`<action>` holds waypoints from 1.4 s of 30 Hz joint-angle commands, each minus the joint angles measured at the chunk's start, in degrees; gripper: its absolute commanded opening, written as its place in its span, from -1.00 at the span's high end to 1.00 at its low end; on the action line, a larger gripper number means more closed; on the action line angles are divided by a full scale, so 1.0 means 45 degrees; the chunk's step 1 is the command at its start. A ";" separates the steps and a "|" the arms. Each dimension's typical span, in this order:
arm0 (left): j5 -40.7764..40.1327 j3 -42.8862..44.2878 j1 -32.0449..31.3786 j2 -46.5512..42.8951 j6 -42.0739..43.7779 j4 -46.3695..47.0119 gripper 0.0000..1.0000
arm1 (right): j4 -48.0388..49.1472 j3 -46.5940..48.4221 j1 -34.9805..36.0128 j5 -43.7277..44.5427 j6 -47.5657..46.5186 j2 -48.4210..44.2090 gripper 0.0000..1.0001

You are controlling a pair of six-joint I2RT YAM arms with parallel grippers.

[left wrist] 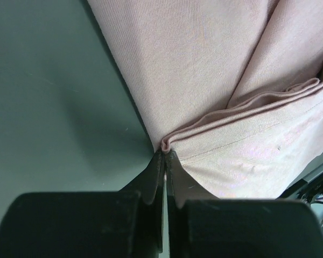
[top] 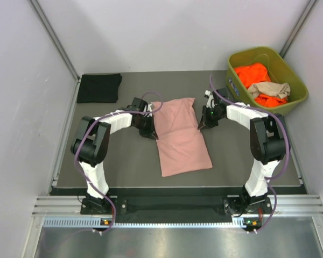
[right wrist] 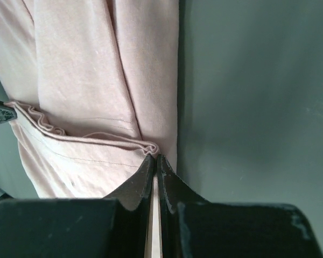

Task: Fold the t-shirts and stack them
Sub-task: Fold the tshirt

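Observation:
A dusty pink t-shirt (top: 182,137) lies folded into a long strip in the middle of the dark mat. My left gripper (top: 149,128) is shut on its left edge; the left wrist view shows the cloth hem (left wrist: 169,141) pinched at the fingertips. My right gripper (top: 203,122) is shut on the right edge, with bunched hem (right wrist: 152,147) at the tips. A folded black t-shirt (top: 99,87) lies at the far left corner. Orange (top: 251,73) and tan (top: 269,89) shirts sit in the bin.
An olive-green plastic bin (top: 289,70) stands at the far right corner. White walls enclose the mat on the left, back and right. The metal rail (top: 172,207) with the arm bases runs along the near edge.

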 commanded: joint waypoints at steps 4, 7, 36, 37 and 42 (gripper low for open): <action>-0.0768 0.0330 0.0100 -0.0104 0.0096 -0.0399 1.00 | 0.0480 0.0071 -0.0200 0.0416 -0.0099 -0.0170 1.00; -0.1119 0.0584 0.0100 -0.0103 0.0193 -0.0595 0.99 | 0.0460 0.0187 -0.0200 0.0435 -0.0197 -0.0131 1.00; -0.0670 -0.7634 -0.3608 -0.9321 -0.6893 0.1532 -0.57 | -0.2255 -0.7074 -0.0219 0.0240 0.0857 -0.8469 -0.09; -0.0904 -0.7735 -0.3766 -0.9516 -0.7612 0.1611 -0.59 | -0.2216 -0.7252 -0.0200 0.0240 0.0876 -0.8683 -0.08; -0.1882 -0.7970 -0.4431 -0.9189 -0.9276 0.1690 -0.64 | -0.1884 -0.7508 -0.0258 0.0512 0.1110 -0.8687 0.05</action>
